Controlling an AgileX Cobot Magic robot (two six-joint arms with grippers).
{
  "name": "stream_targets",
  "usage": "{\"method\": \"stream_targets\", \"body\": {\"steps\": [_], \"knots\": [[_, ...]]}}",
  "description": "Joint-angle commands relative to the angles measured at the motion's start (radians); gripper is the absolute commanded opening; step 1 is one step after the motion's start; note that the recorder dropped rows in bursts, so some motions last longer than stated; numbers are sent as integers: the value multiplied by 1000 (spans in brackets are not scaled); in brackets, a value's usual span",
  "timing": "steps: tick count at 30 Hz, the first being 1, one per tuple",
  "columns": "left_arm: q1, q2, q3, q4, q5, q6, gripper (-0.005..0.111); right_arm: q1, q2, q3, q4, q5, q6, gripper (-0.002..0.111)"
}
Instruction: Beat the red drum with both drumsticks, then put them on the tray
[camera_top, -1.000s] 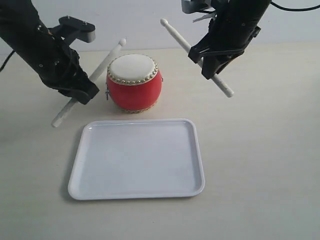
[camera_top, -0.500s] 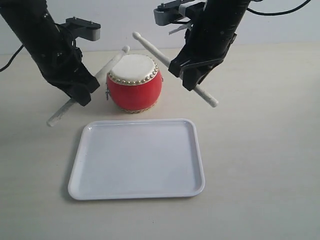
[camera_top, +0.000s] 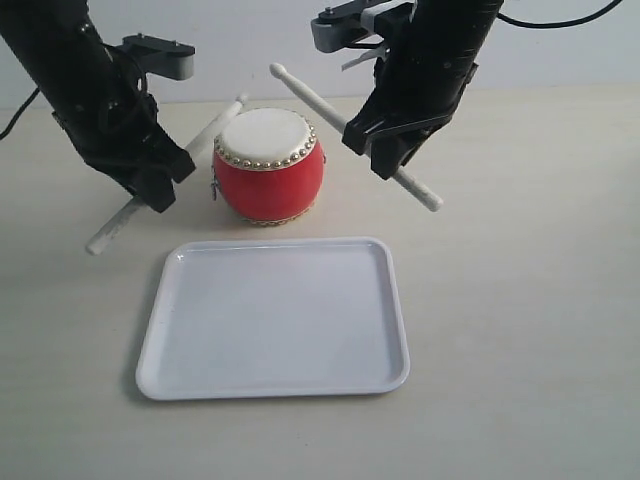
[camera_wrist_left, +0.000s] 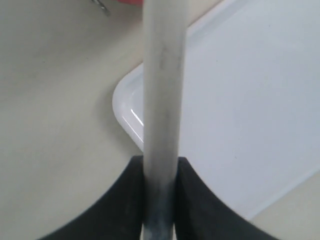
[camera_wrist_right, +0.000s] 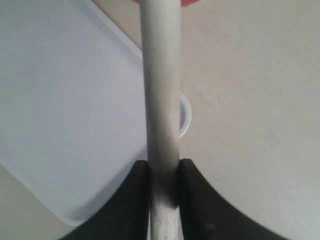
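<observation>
Both drumsticks (camera_top: 310, 96) clamped in left tool (camera_top: 150, 193) and right tool (camera_top: 385, 160); drum (camera_top: 268, 172) between them; beating step, next swing tips down.

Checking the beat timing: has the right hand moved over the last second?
Yes. The right hand with its drumstick shifted left and down, closer to the red drum.

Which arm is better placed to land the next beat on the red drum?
Probably the left. The left gripper holds the left drumstick with its tip low at the red drum's skin edge. The right gripper holds the right drumstick with its tip raised higher, so it has farther to drop.
</observation>
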Motion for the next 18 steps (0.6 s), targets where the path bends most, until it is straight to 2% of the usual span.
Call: {"method": "stream_targets", "body": {"steps": [1,11,15,18], "knots": [[1,-23,-10,9,-28,-11,0,0,-8,4,0,-2,-2,0],[1,197,-18,11,-48,-14,0,0,-8,4,11,19,-2,0],[-1,178,-60,33,47,-63,0,0,-8,4,18,26,-2,0],[-4,109,-69,34,46,-81,0,0,-6,4,21,31,-2,0]]}}
